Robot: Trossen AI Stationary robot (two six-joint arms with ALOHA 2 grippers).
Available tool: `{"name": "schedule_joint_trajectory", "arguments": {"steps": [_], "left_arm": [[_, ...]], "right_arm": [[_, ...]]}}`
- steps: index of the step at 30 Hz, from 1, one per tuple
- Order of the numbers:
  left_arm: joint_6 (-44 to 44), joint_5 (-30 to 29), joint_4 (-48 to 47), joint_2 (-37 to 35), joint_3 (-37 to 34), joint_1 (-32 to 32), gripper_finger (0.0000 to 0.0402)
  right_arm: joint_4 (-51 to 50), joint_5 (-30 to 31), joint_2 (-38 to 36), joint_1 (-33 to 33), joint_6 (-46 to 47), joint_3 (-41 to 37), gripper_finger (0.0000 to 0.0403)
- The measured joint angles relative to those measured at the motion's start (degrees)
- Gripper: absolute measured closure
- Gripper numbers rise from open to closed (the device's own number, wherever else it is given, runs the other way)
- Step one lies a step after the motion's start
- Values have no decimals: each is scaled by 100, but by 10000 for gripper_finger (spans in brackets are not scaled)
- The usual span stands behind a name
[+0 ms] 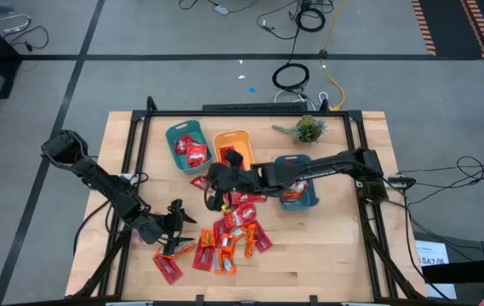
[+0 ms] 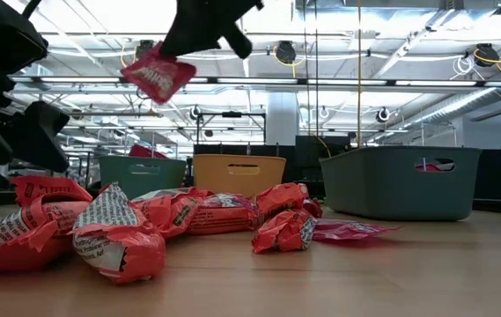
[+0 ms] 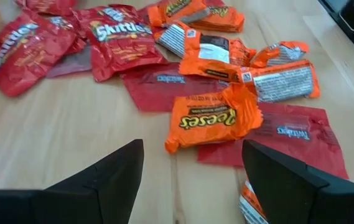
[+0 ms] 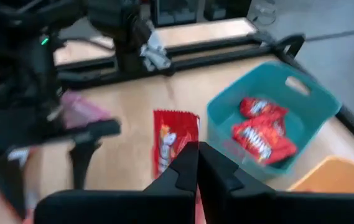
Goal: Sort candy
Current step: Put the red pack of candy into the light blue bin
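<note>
Three bins [image 1: 186, 146] stand on the table: two teal, one orange [image 1: 232, 144]; one small plant [image 1: 308, 129].

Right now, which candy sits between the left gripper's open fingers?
Find the candy pile on the table's front half. At its left edge the left gripper hovers. Just ahead lies an orange Reese's pack, crumpled, atop flat red wrappers.

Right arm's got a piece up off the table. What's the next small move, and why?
Probably swing the right gripper over to the teal bin and let go there. It is shut on a red candy lifted clear of the pile, and that bin already holds red candies. The left gripper hovers open over the pile.
</note>
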Motion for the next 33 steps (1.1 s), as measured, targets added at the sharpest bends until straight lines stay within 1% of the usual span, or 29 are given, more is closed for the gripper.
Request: {"name": "schedule_joint_trajectory", "arguments": {"steps": [3,5,9,12,16,19,22,23,26,33], "left_arm": [[-430,-218,2,0,0,0,120],[-667,-409,-10,0,2,0,120],[-672,-627,-46,2,2,0,120],[-665,-642,-75,0,4,0,120],[-665,-759,-99,0,4,0,120],[-665,-760,-104,1,4,0,120],[-665,-758,-105,0,4,0,120],[-665,-758,-109,0,4,0,120],[-678,-756,-124,0,4,0,120],[-683,-745,-142,0,4,0,120]], "right_arm": [[450,-31,106,-183,-210,0,403],[738,-292,198,-323,-299,2,403],[1266,-670,449,-610,-339,75,403],[1312,-773,776,-826,-462,493,403],[1211,-986,1421,-1077,-803,1409,403],[852,-1045,1916,-1243,-909,2216,403],[317,-1047,2250,-1378,-899,2818,403],[122,-1043,2320,-1417,-897,2921,403],[-60,-1045,2389,-1514,-890,2959,403],[-191,-1046,2378,-1693,-542,2962,403]]}}
